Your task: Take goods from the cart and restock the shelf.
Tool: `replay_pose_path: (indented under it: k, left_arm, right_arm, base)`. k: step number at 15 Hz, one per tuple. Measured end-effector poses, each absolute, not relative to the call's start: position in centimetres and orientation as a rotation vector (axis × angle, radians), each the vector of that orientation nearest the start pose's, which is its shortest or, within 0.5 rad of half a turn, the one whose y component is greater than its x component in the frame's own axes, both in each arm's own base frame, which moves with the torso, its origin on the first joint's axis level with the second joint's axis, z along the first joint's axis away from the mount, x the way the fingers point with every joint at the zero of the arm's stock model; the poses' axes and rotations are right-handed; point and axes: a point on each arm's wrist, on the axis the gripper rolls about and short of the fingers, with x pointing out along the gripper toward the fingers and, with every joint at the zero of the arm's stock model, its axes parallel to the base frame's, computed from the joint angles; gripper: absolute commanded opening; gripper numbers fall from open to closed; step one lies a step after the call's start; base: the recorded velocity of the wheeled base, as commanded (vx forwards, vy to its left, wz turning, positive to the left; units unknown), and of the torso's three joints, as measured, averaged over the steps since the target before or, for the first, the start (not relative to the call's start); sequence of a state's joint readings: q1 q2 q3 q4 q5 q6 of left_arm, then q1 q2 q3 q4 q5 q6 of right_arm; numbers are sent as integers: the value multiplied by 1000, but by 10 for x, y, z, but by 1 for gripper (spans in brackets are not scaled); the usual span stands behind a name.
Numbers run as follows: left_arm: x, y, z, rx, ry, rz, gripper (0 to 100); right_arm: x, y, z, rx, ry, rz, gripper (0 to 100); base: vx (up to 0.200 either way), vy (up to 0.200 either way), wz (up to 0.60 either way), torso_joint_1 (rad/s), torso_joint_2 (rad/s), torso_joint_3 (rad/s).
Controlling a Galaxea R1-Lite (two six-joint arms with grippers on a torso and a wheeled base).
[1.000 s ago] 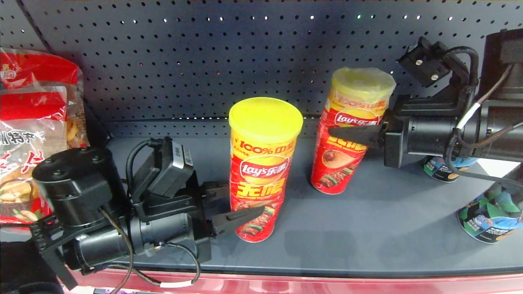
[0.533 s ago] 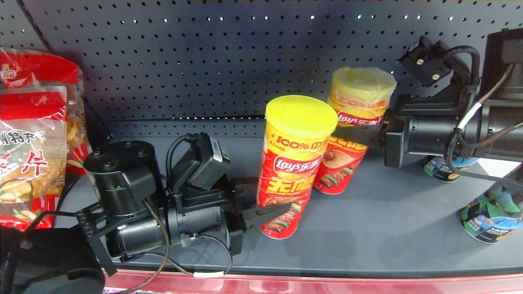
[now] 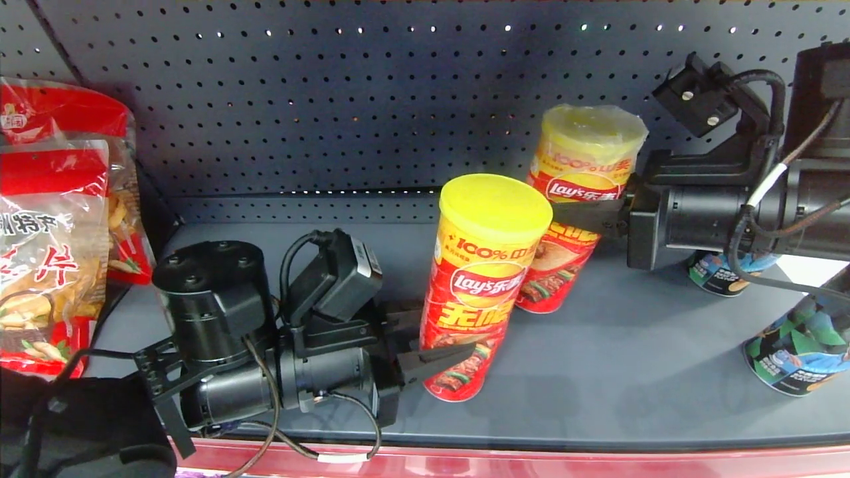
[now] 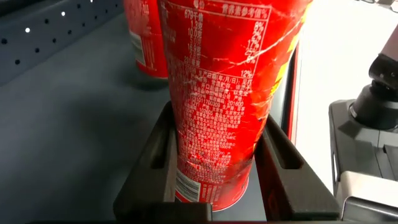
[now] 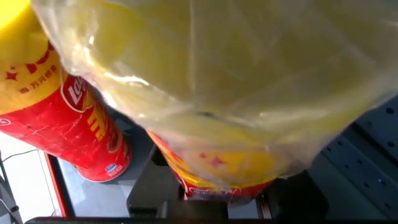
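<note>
A grey shelf (image 3: 617, 378) with a perforated back panel (image 3: 332, 99), seen from above and in front. Two tall red crisp cans with yellow lids are on it, each held by one robot arm. The near can (image 3: 488, 285) is at the middle of the shelf, toward the front edge. Its long axis is close to upright, leaning a little to the right at the top. The left gripper (image 3: 430, 340) comes in from the left, low and level, with its jaws clamped across the lowest part of this can, one finger on the near side and one on the far side. The can's base looks to be on the shelf, though it cannot be told for certain that it bears weight there. The far can (image 3: 584, 199) is just behind and to the right, tilted so that its film-wrapped top leans right. The right gripper (image 3: 594, 214) reaches in from the right with its jaws closed around the can's middle. In the head view the near can's lid overlaps the far can's body; the left wrist view shows a narrow strip of shelf between their bases. The two cans are thus close but probably not touching, and each gripper's way out points away from the other can. Snack bags (image 3: 53, 199) stand at the far left and green cans (image 3: 790, 358) at the right.
</note>
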State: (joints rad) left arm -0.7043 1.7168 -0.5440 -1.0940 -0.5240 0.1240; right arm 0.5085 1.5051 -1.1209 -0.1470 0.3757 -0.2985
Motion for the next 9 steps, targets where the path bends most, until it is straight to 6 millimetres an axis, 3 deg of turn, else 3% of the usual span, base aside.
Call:
replay_pose_path:
  k: [9]
  left_arm:
    - [199,-186,150,119,38,-1239,0]
  right_arm:
    - [230,138,280,-294,111,911,0]
  base:
    - [0,0,0,0,0,0]
